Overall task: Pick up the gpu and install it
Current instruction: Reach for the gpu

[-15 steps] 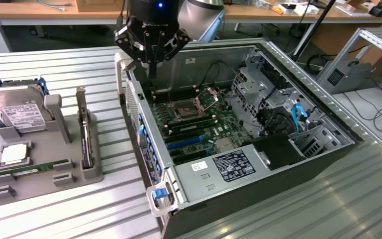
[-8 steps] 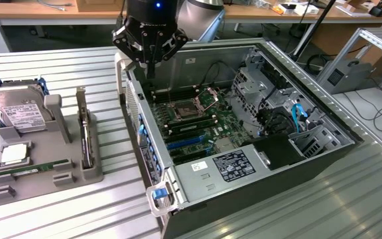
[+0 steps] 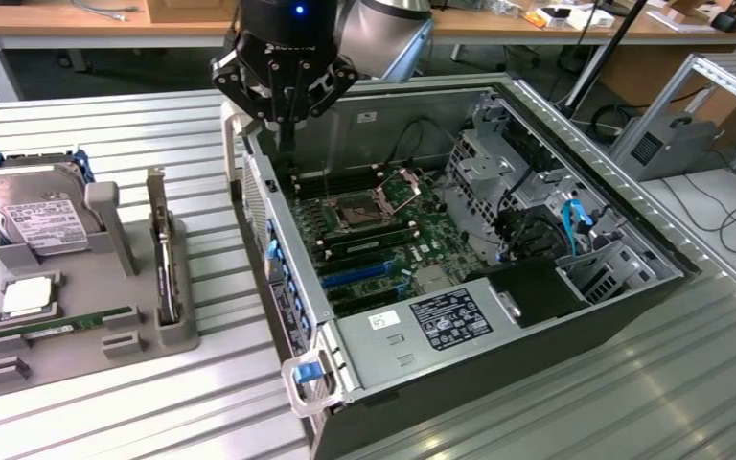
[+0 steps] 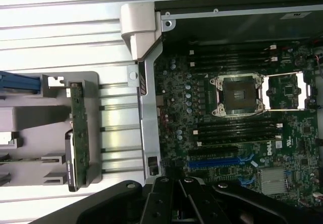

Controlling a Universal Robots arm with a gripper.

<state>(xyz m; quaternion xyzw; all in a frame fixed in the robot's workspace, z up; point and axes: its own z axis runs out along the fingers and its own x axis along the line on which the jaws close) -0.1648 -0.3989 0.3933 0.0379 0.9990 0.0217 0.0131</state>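
Ext view: saw gripper [image 3: 285,134] closed, empty, above pc case [image 3: 381,369] far wall; gpu [image 3: 160,251] upright in gray holder [image 3: 80,356], exterior view's left, well apart | Wrist view: saw gpu [image 4: 78,133] in holder, blue slot [image 4: 217,161] bare | Status: no pick, no install yet.

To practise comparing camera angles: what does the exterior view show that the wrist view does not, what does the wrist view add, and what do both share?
Exterior view: the labelled cover plate inside the computer case, the blue cables, the drive cage and the desks behind.
Wrist view: the white logo printed on the motherboard, read from straight above.
Both: the gpu standing upright in the grey holder, not yet picked up; the CPU socket; the blue expansion slot; and the shut gripper over the case's rim.
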